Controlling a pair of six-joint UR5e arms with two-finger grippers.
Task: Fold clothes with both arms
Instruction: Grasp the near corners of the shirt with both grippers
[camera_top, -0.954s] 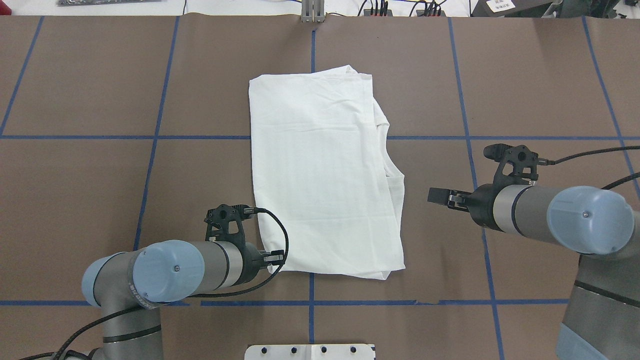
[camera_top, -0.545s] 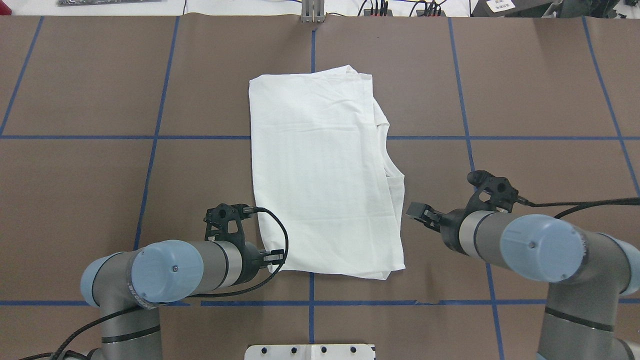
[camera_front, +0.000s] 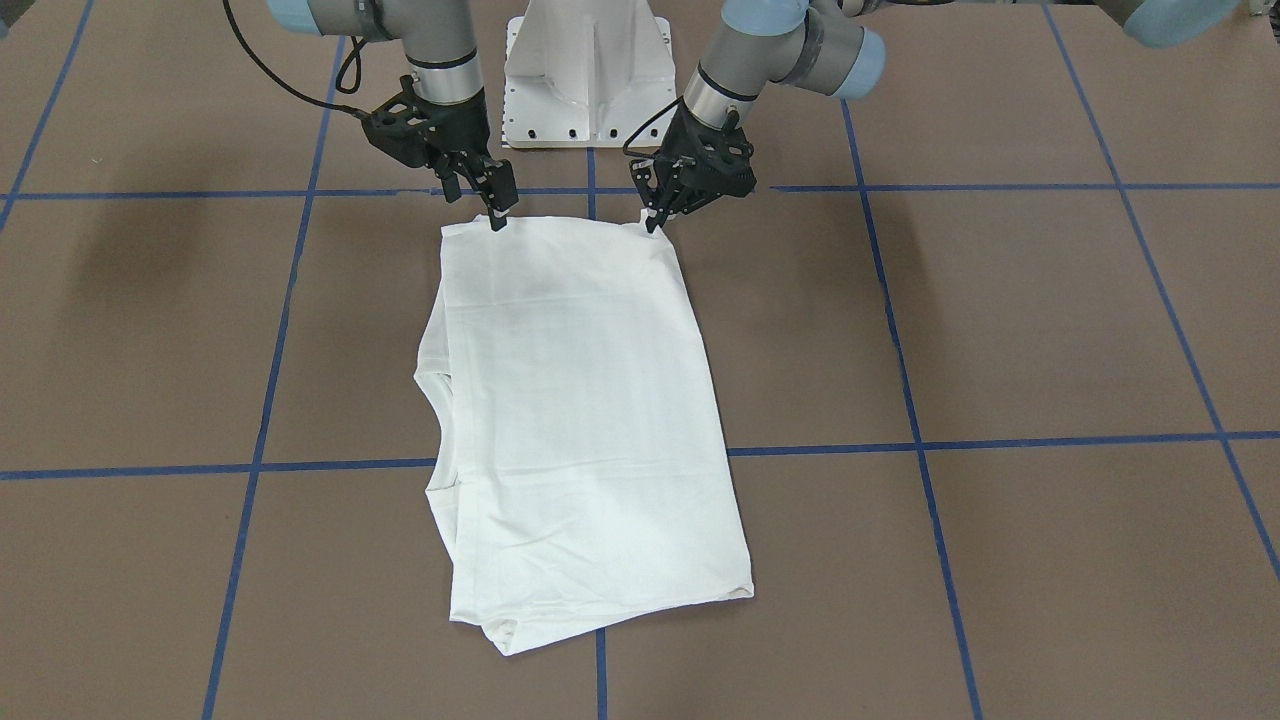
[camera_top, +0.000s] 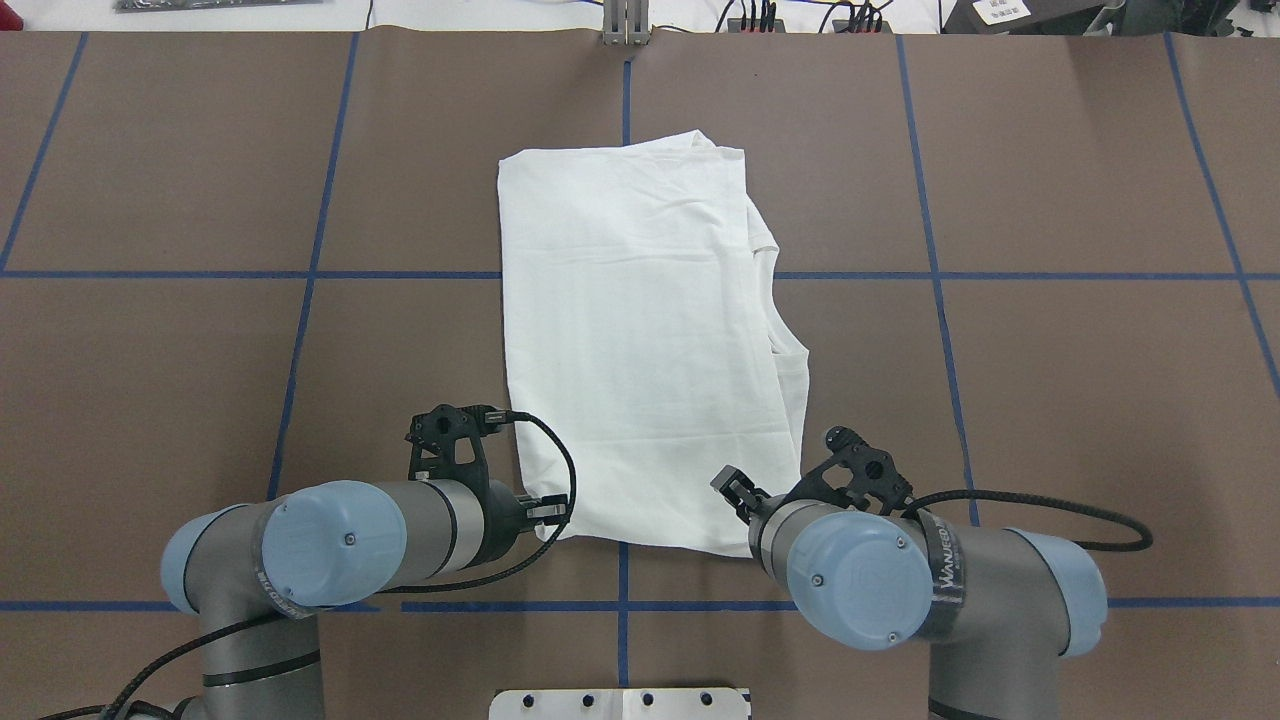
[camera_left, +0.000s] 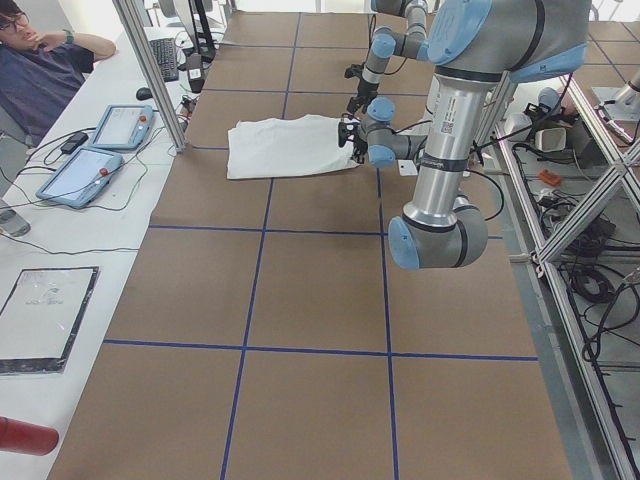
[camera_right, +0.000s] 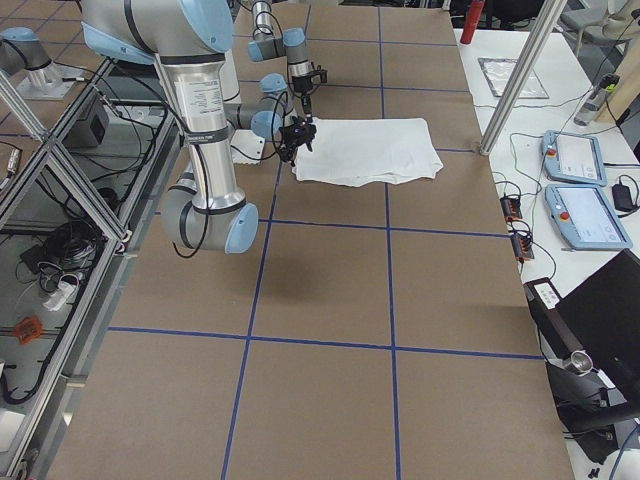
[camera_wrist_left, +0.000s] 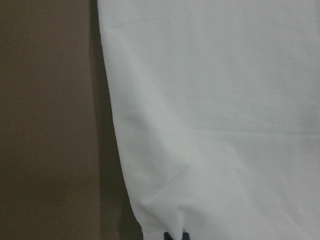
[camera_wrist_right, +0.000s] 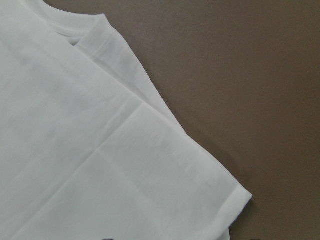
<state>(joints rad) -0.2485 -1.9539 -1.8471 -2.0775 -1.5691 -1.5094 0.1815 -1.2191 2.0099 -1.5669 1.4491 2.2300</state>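
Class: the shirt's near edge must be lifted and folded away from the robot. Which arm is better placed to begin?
Left, I judge: the left gripper pinches the T-shirt at its near corner, raising a small peak; the right gripper sits at the other near corner, grasp unclear.

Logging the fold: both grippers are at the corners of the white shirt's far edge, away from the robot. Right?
No: the left gripper and right gripper are at the white shirt's near-edge corners, next to the robot; the front-facing view shows it.
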